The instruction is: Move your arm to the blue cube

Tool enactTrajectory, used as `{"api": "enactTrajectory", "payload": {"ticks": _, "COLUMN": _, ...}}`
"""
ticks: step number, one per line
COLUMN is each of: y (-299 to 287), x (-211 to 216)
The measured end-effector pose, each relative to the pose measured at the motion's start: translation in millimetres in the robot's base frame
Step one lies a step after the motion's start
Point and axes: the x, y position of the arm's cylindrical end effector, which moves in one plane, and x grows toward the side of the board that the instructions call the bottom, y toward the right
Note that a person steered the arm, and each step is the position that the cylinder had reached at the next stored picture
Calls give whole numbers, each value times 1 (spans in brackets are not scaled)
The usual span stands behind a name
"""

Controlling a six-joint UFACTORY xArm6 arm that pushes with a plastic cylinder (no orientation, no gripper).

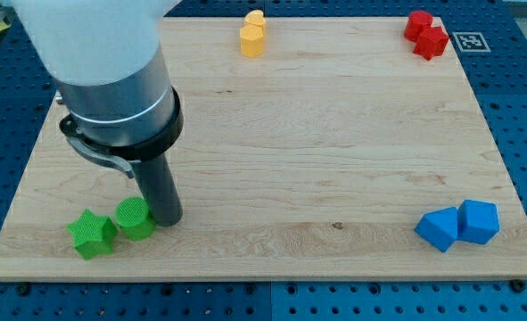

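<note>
Down at the view's lower left, my tip (168,218) rests on the wooden board (317,134), touching or all but touching the right side of the green cylinder (134,218). A green star (92,234) sits just left of that cylinder, close enough that the two may be in contact. I carry no pincer at all, only a straight dark rod, so nothing opens, closes or grips; the rod holds nothing and at most leans on the green cylinder.

As for the task, I judge it barely begun. The blue cube (439,229) lies at the view's lower right, well apart from me, with nearly the whole width of the board between us. It touches a second blue block (479,222) on its left, whose shape I read as triangular. The cube is the farther of the pair to me.

What is left is the whole crossing: a slide toward the view's right along the lower part of the board, where the triangular blue block stands in the path just before the cube. Two yellow blocks (253,35) at the top middle and two red blocks (425,36) at the top right are well out of the way.
</note>
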Motion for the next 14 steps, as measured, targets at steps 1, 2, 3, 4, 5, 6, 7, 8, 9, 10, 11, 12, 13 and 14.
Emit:
{"api": "enactTrajectory", "payload": {"ticks": 1, "y": 10, "x": 1}}
{"api": "enactTrajectory", "payload": {"ticks": 2, "y": 77, "x": -18}}
{"api": "enactTrajectory", "payload": {"ticks": 3, "y": 149, "x": -51}}
{"api": "enactTrajectory", "payload": {"ticks": 4, "y": 229, "x": -71}}
{"api": "enactTrajectory", "payload": {"ticks": 5, "y": 310, "x": -72}}
{"api": "enactTrajectory", "payload": {"ticks": 6, "y": 401, "x": -72}}
{"api": "enactTrajectory", "payload": {"ticks": 7, "y": 435, "x": -31}}
{"api": "enactTrajectory", "payload": {"ticks": 8, "y": 435, "x": 13}}
{"api": "enactTrajectory", "payload": {"ticks": 9, "y": 435, "x": 14}}
{"api": "enactTrajectory", "payload": {"ticks": 10, "y": 429, "x": 14}}
{"api": "enactTrajectory", "payload": {"ticks": 11, "y": 414, "x": 19}}
{"api": "enactTrajectory", "payload": {"ticks": 12, "y": 402, "x": 21}}
{"api": "enactTrajectory", "payload": {"ticks": 13, "y": 399, "x": 21}}
{"api": "enactTrajectory", "payload": {"ticks": 14, "y": 397, "x": 21}}
